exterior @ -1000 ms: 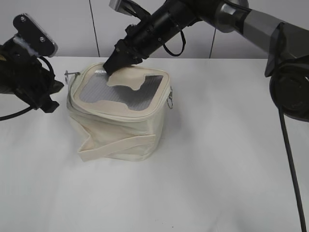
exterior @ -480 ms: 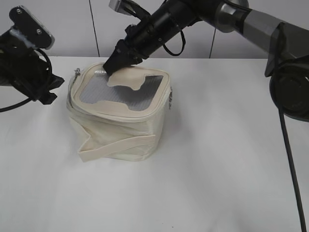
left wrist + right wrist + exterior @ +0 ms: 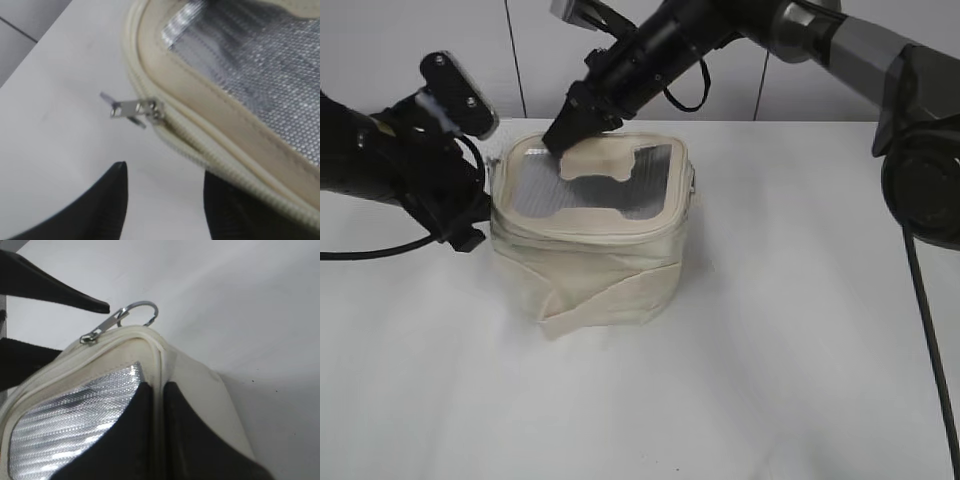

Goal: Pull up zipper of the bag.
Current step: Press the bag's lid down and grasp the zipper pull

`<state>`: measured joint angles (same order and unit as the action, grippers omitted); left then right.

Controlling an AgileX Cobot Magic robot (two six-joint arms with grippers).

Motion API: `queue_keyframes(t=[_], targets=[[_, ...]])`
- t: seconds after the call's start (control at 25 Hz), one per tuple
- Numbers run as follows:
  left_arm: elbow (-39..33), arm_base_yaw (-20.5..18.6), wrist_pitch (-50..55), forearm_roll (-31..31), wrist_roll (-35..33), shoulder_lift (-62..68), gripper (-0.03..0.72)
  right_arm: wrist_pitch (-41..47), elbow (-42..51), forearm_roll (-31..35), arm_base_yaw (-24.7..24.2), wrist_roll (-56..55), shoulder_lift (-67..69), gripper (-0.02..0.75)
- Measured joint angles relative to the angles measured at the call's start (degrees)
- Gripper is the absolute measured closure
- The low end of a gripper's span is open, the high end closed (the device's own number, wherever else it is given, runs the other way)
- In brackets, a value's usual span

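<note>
The cream bag [image 3: 605, 250] stands mid-table, its grey top panel [image 3: 582, 185] facing up. My right gripper [image 3: 565, 138] is shut on the bag's top rim at the back left corner; the right wrist view shows its fingers [image 3: 135, 440] pinching the rim seam [image 3: 157, 365]. A silver ring pull [image 3: 142, 310] sticks out past that corner. My left gripper [image 3: 470, 225] is open and empty beside the bag's left side. In the left wrist view its tips [image 3: 165, 172] lie just short of a flat silver zipper pull [image 3: 136, 110] at the end of the zipper line [image 3: 200, 145].
The white table [image 3: 770, 350] stretches to the front and right of the bag. A pale panelled wall [image 3: 510, 50] runs behind it. The wide cream strap [image 3: 610, 295] wraps the bag's front. The left gripper's dark fingers [image 3: 50, 290] show in the right wrist view.
The bag has shifted right and turned, held by the right gripper. The left arm has moved a little right and down, still just beside the bag's left corner.
</note>
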<state>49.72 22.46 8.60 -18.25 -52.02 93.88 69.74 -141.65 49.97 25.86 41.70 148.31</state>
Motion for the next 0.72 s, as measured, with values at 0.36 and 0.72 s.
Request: queue_keyframes(t=[0.36, 0.72], targets=[[0.1, 2.1, 0.4, 1.9, 0.0, 0.0, 0.302, 0.0, -0.5, -3.3, -0.2, 0.1, -0.1, 0.696], [0.1, -1.6, 0.1, 9.0, -0.1, 0.0, 0.286, 0.0, -0.5, -3.4, -0.2, 0.0, -0.1, 0.696]])
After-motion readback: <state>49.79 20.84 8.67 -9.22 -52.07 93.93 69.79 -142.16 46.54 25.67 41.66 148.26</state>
